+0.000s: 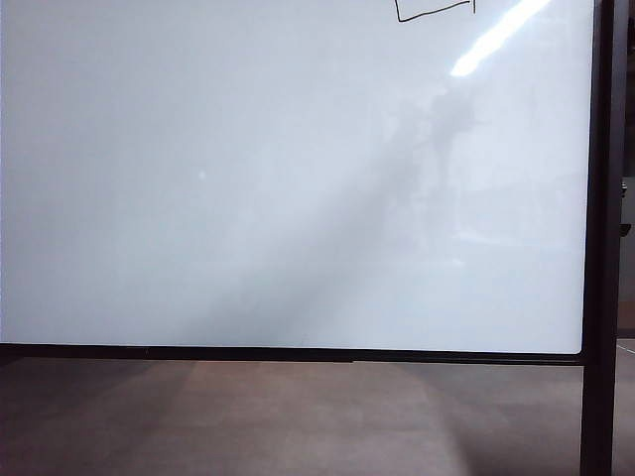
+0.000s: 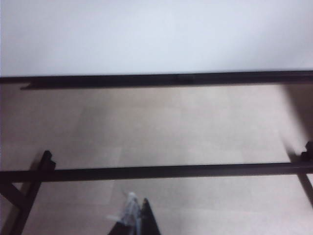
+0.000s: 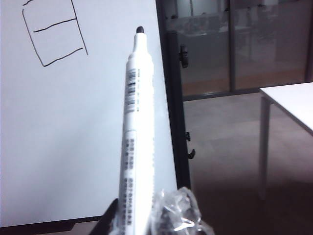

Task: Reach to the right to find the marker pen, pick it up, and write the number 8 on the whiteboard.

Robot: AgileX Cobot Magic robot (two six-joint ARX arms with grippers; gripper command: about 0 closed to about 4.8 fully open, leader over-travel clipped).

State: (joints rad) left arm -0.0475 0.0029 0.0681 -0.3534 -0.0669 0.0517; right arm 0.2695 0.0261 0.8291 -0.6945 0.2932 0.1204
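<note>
Number 8 (image 1: 434, 11) cut off — right gripper (image 3: 142, 223) jaws half-hidden, left gripper (image 2: 137, 215) blurred

You are looking at a brownish floor (image 1: 298, 416) lying under the board, with pale tile seams showing faintly. Off to the side, a white table (image 3: 293, 103) is standing on a thin pale leg (image 3: 264, 147), apart from the board's post. Behind it, glass wall panels (image 3: 254, 44) in dark frames are reflecting a dim room. Low black crossbars (image 2: 156, 171) are running level above the floor.
</note>
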